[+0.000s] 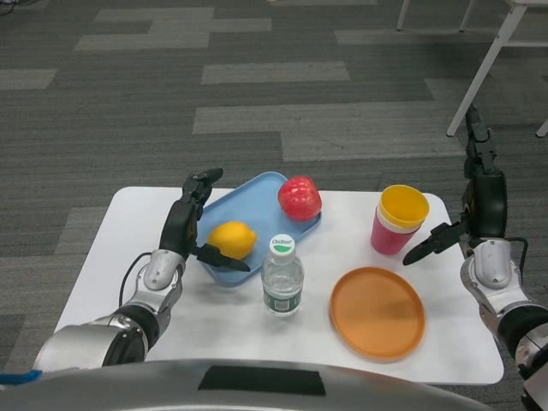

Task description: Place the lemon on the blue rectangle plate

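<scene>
Two hands: both empty, fingers spread.
Left hand (184, 224): just beside the lemon, at the plate's left edge.
Right hand (473, 214): raised near the cups (399, 219).
Lemon (233, 239): lying on the blue plate (257, 193), near an apple (300, 199).

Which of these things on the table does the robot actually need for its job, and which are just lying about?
Needed for the job:
lemon, lying on the plate
blue rectangle plate
left hand, open beside the lemon

Just lying about:
red apple, also on the blue plate
water bottle
orange round plate
stacked cups
</scene>
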